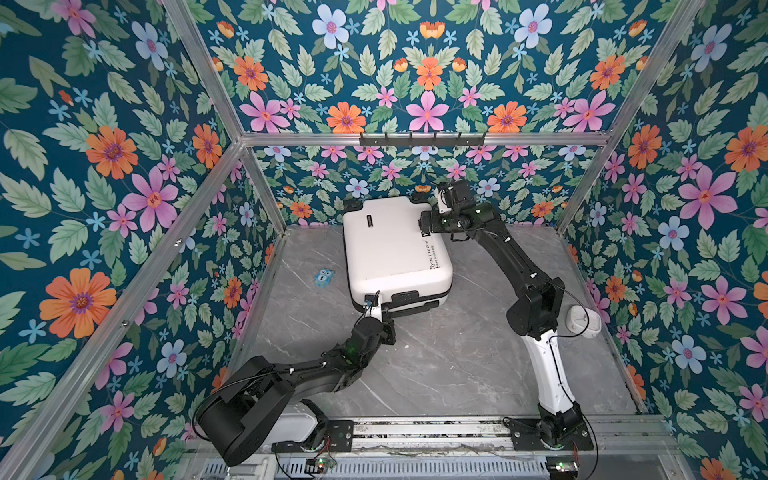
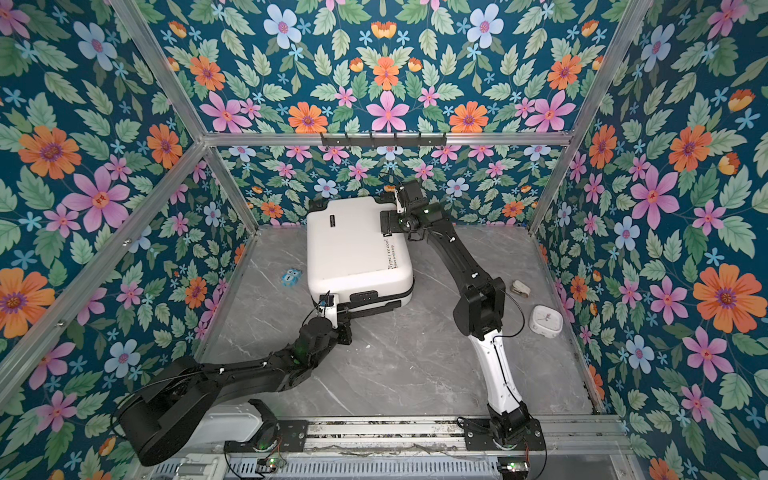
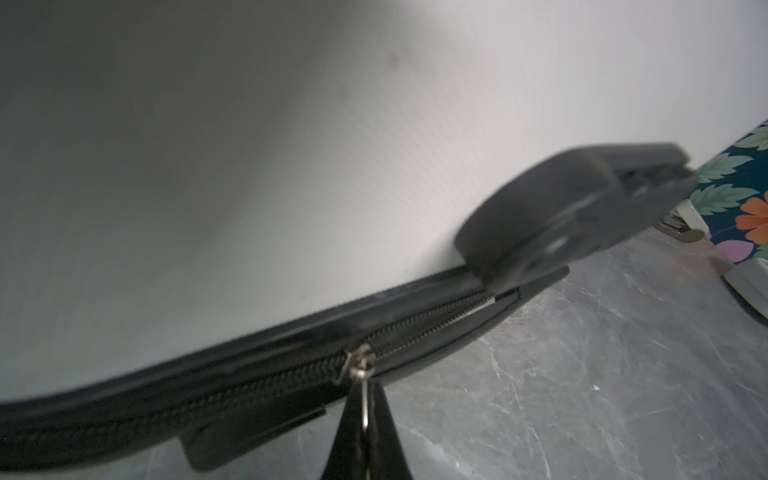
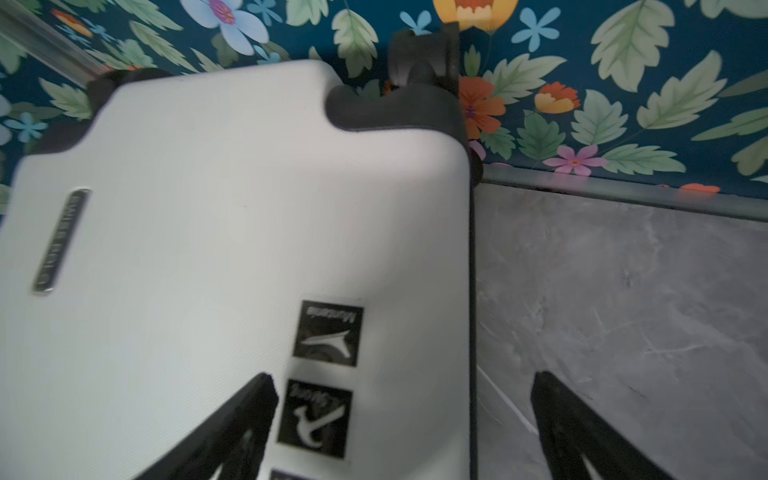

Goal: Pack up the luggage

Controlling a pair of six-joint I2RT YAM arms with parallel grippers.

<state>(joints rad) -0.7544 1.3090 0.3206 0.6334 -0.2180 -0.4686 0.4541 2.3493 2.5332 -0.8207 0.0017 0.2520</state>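
Zipping appears current step: small white hard-shell suitcase lies flat, lid up, toward back of grey marble-pattern table. Left gripper at near edge, jaws clenched on thin metal zipper pull, placed to drag slider along black zipper band. Right gripper at far right corner, jaws spread wide astride shell edge, grasping nothing; still moving above case, not bracing it.

The luggage shell is hard white plastic, matt, finely ribbed up close. Its zipper has black teeth and a shiny metal puller. The table looks like smooth grey marble, faintly glossy. The rails, upper centre, are brushed metal.
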